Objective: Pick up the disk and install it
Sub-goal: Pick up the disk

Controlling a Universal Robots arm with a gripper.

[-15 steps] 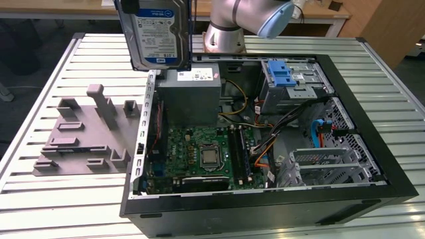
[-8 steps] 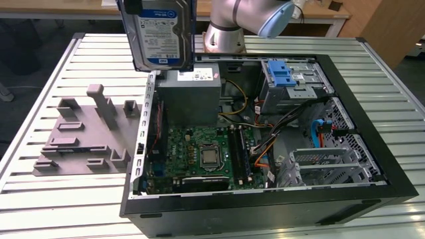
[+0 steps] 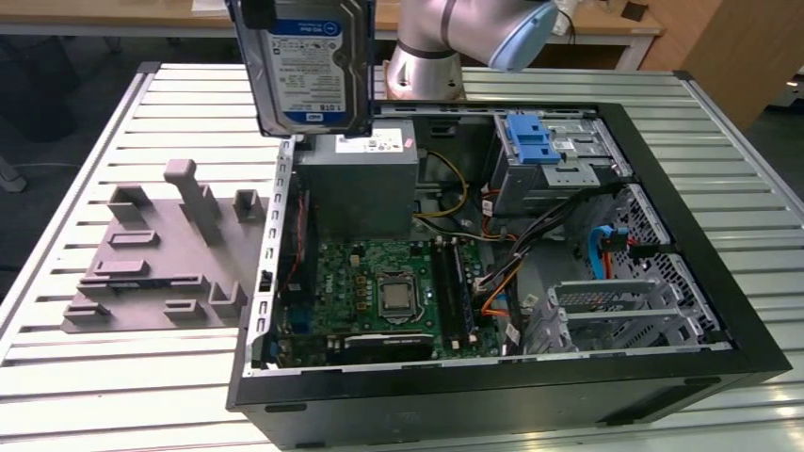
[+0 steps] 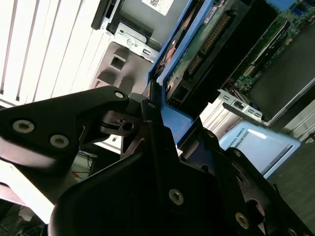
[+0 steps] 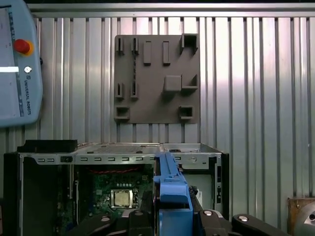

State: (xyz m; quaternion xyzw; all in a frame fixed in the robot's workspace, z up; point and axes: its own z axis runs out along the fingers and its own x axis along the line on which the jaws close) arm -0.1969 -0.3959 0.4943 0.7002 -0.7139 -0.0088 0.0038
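Jaws of the gripper [image 5: 173, 214] are clamped on the disk [image 3: 308, 68], pinching its blue rail frame from both sides. The disk hangs upright below the jaws, label face outward, touching nothing else. Further below lies the open case [image 3: 703, 363], and the disk seems to hover about over its rim. The grey fixture [image 5: 157, 78] lies on the table beyond that rim. The pick-up looks done, so this is the carry toward installing. By my judgement, the next move calls for crossing to the drive cage [image 3: 543, 151], well away from the jaws, and squaring the rails to a slot. The arm [image 3: 440, 42] rises behind the case, wrist pointing straight down.
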